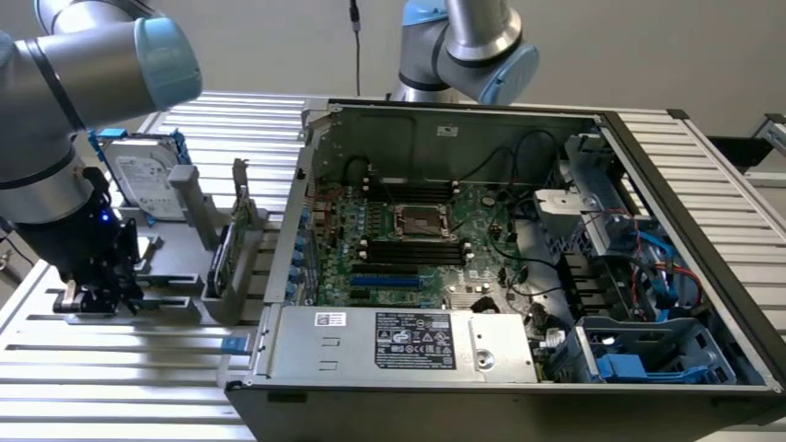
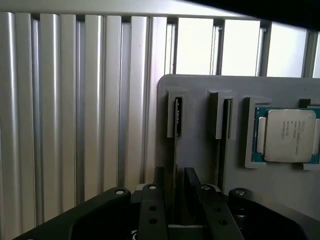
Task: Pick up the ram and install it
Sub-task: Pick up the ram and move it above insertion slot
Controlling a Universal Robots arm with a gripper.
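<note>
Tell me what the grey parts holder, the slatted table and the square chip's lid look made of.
Grey parts holder: matte plastic, probably; dull even surface, no glare. The slatted table: likely aluminium profile, satin silver, streaked reflections along the ribs. The chip's lid: bare metal, pale silver sheen, faint printed text.

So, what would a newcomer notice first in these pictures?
First the open computer case filling the exterior view's middle and right, its green motherboard exposed. At that view's left, the gripper hangs low over a grey parts holder. In the wrist view its open fingers stand on either side of the ram, which is on edge in a slot, with a square silver processor nearby.
</note>
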